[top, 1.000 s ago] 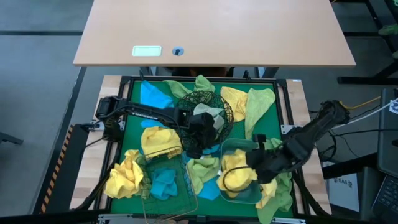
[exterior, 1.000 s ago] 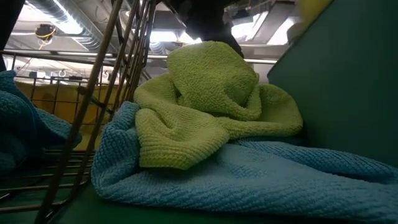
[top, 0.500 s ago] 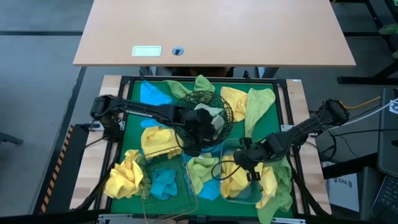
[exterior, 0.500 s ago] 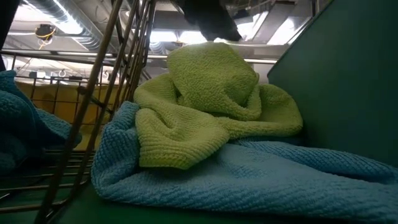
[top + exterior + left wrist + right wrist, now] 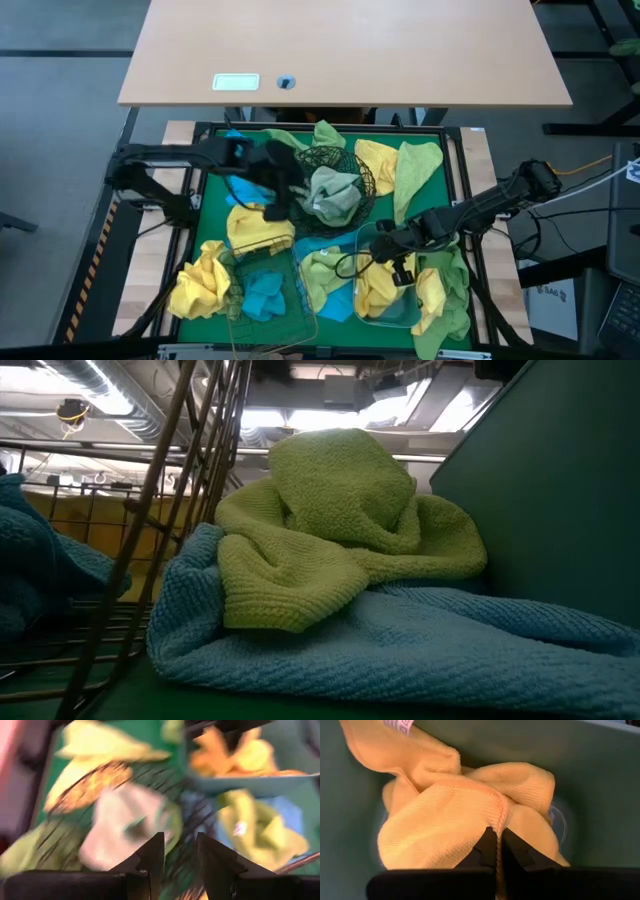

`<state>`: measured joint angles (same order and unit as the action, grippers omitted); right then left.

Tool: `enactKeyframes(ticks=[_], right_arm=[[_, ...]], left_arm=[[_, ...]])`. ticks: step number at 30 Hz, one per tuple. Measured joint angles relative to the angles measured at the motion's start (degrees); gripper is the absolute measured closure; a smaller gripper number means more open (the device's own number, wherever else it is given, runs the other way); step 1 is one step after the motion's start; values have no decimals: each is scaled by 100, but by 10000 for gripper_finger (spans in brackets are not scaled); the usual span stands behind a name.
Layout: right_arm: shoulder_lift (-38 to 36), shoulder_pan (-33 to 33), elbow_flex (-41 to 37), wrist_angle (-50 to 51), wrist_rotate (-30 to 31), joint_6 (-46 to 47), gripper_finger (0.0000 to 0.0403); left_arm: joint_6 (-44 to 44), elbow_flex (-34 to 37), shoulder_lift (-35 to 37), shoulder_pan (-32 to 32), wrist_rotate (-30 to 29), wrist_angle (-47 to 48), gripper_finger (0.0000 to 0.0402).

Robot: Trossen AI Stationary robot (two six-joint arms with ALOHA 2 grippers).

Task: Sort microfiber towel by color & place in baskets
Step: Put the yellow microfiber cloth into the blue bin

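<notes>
Several towels remain loose; right gripper (image 5: 496, 851) pinches a yellow towel (image 5: 455, 815) inside the plastic tub (image 5: 372, 238); left gripper (image 5: 178, 862) part-open, empty.

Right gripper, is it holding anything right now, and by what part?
Yes. The right gripper is shut on a yellow towel, pinching a stitched edge fold, over the plastic tub. The left gripper holds nothing.

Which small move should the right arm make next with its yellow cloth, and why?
Probably open the jaws. The right gripper is shut on the bright yellow microfiber cloth, which already lies inside the translucent bluish plastic tub with other yellow cloths, so releasing finishes this placement.
</notes>
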<state>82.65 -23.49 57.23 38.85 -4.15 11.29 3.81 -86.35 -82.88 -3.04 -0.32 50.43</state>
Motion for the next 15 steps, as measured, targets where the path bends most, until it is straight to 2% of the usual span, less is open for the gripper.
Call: enactKeyframes(ticks=[4,9,15], right_arm=[[0,-10,2,-1,-4,21,396],[0,-11,2,-2,-2,26,396],[0,-11,2,21,-4,20,374]], left_arm=[[-376,-4,423,-588,-87,973,292],[-515,-4,576,-1398,-100,1972,292],[-224,58,580,-2237,-282,2187,292]])
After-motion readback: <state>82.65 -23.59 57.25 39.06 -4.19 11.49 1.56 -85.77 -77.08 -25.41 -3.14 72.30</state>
